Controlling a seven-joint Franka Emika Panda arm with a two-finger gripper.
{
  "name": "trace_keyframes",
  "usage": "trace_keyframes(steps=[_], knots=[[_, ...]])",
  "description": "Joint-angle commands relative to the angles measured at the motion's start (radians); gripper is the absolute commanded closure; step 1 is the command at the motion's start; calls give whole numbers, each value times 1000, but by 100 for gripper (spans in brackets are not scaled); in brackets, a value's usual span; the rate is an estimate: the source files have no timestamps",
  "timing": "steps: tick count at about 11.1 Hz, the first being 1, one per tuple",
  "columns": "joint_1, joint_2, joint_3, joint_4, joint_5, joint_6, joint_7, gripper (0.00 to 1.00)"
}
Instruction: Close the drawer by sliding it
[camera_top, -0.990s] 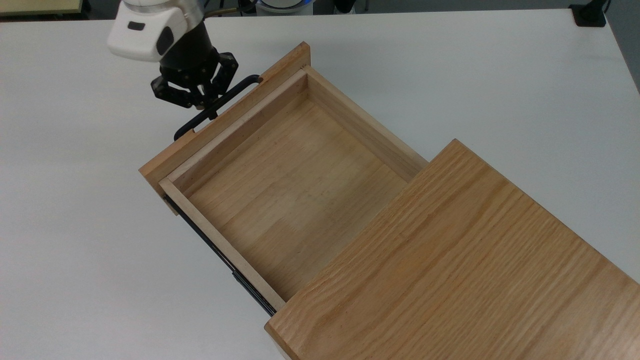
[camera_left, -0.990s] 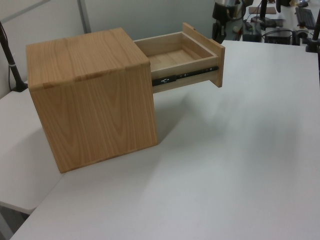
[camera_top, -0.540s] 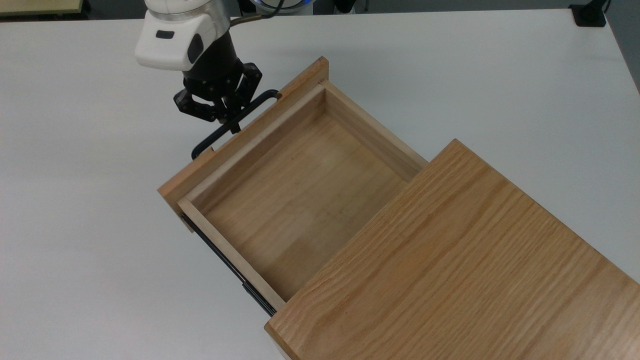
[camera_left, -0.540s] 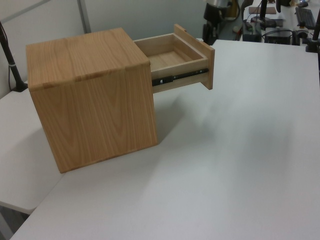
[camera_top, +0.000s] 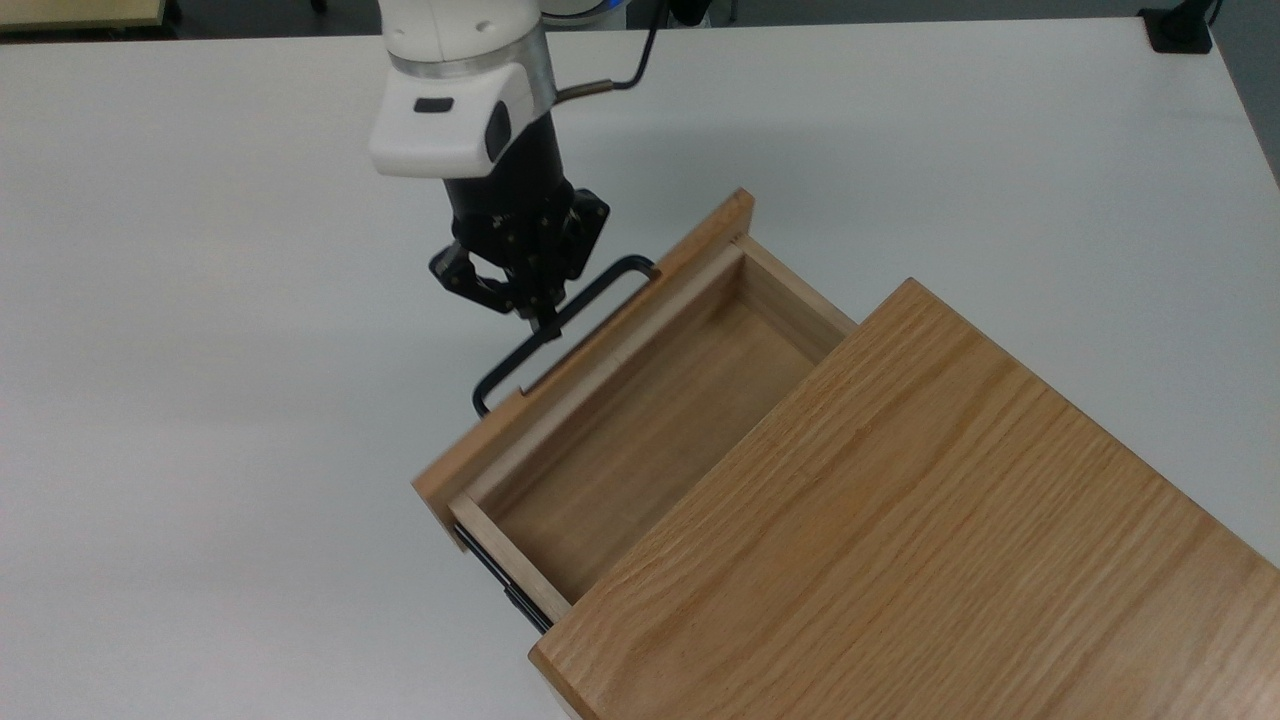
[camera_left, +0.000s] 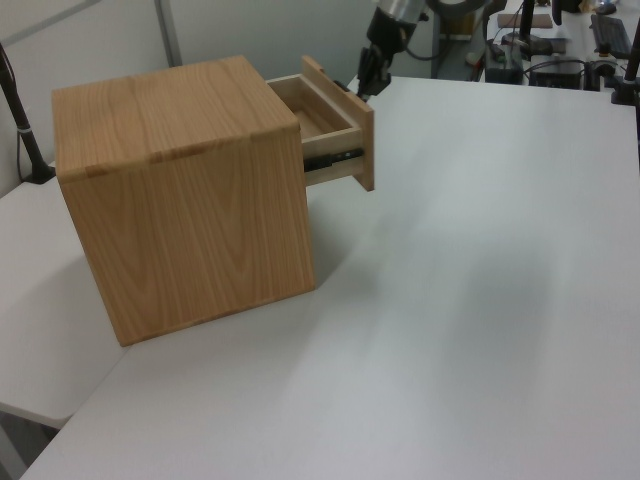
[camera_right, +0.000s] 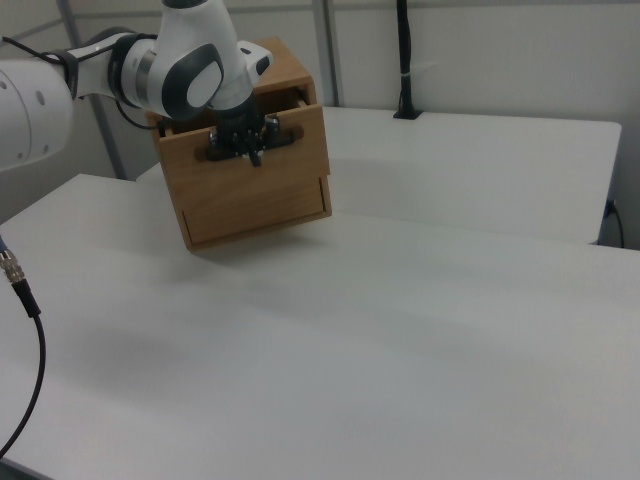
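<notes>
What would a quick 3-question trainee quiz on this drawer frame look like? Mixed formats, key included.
1. True or false: the drawer is fully shut inside the cabinet.
2. In the top view, the gripper is at: A) the black handle, B) the side rail, C) the cabinet top.
3. What lies inside the drawer's visible part?

Key:
1. False; it is partly open, its front panel standing off the cabinet.
2. A; the fingers are closed on the bar.
3. Nothing; bare wood shows.
</notes>
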Motion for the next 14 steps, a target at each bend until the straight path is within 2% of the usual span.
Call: trace_keyframes(steps=[1, 4, 9, 14], knots=[[11, 59, 41, 50, 31, 143, 79, 100], [19, 94, 92, 47, 30, 257, 120, 100], [57, 140, 107, 53, 28, 478, 166, 100], [51, 119, 105, 41, 11, 474, 154, 100]])
